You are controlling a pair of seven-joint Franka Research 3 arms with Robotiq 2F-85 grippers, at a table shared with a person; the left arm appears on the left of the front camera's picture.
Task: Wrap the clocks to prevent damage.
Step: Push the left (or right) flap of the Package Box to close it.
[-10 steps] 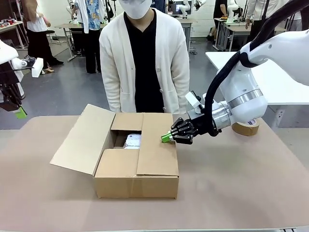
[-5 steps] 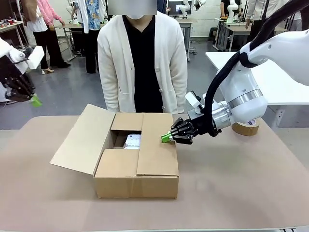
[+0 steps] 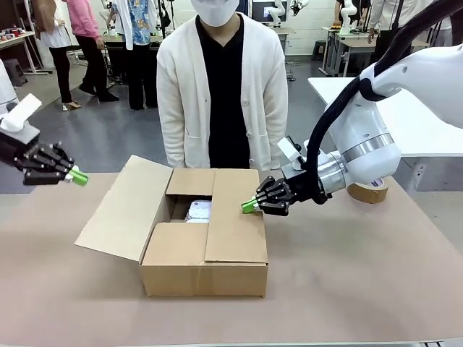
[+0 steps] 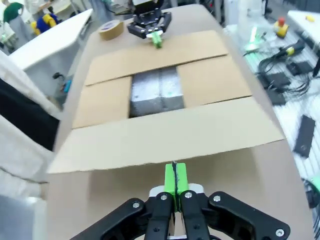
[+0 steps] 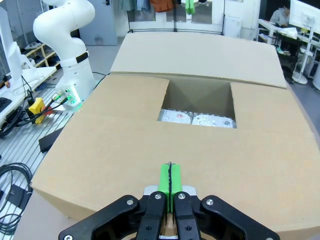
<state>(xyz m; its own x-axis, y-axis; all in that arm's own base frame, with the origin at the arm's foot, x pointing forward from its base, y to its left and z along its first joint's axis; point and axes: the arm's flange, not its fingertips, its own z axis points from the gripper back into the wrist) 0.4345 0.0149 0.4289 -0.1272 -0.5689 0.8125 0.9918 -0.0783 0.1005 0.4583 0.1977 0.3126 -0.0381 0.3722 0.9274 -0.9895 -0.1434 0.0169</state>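
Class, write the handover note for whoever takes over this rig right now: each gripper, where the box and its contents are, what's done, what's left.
Left gripper: shut, empty, hovering left of the cardboard box, beyond its left flap.
Right gripper: shut, empty, tip at the folded right flap, seemingly holding it down.
Wrapped bundles: inside the box, visible through the gap.
Done: items wrapped and boxed; right, near and far flaps folded in.
Left: fold in the left flap, which stands open outward; probably seal with the tape roll on the table's right.
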